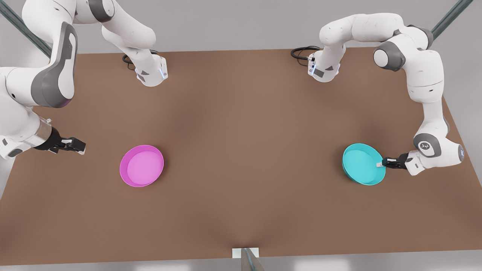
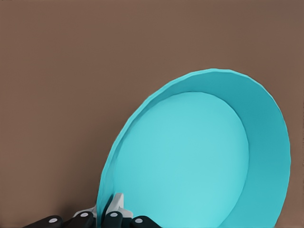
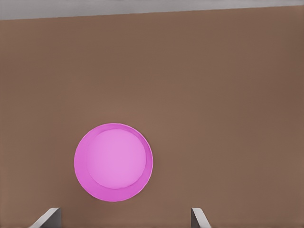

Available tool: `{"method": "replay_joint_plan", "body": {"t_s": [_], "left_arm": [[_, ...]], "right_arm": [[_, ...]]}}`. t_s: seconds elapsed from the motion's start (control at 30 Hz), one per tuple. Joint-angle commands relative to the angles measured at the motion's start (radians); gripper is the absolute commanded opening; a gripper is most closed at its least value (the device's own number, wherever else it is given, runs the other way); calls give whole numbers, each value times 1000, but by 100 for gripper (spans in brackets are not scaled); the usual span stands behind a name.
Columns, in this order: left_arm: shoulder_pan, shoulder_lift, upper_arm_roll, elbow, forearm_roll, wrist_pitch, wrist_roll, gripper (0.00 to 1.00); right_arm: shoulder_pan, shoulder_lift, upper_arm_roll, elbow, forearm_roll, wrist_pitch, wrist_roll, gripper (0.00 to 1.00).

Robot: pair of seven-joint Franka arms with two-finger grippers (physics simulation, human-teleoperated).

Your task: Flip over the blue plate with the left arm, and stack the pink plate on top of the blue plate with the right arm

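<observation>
Left gripper (image 1: 381, 164): on the front view's right, closed on the rim of the blue plate (image 1: 361, 164); in my left wrist view the fingers (image 2: 116, 205) pinch that rim from both sides, and the plate (image 2: 199, 156) stands tilted, its hollow facing the camera. Blue plate: on the brown table (image 1: 241, 113), front view's right, its rim edge nearest the left arm held. Right gripper (image 1: 75, 145): front view's left, high above the table, fingers spread apart and holding nothing, near the pink plate (image 1: 142, 166) but apart from it; I note this arm waits. Pink plate: flat on the table, hollow side up, well apart from the blue one; in my right wrist view it (image 3: 114, 162) lies ahead of the two fingertips (image 3: 47, 217).
</observation>
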Motion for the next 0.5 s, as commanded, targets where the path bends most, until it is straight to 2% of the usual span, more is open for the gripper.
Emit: {"method": "replay_joint_plan", "body": {"t_s": [0.0,0.47], "left_arm": [[0,-3,-2,0,-56,-7,-6,21],[-117,-152,-59,-9,-28,-39,-451,21]], "right_arm": [[0,0,0,1,0,0,0,100],[-2,41,-35,0,-23,102,-6,100]]}}
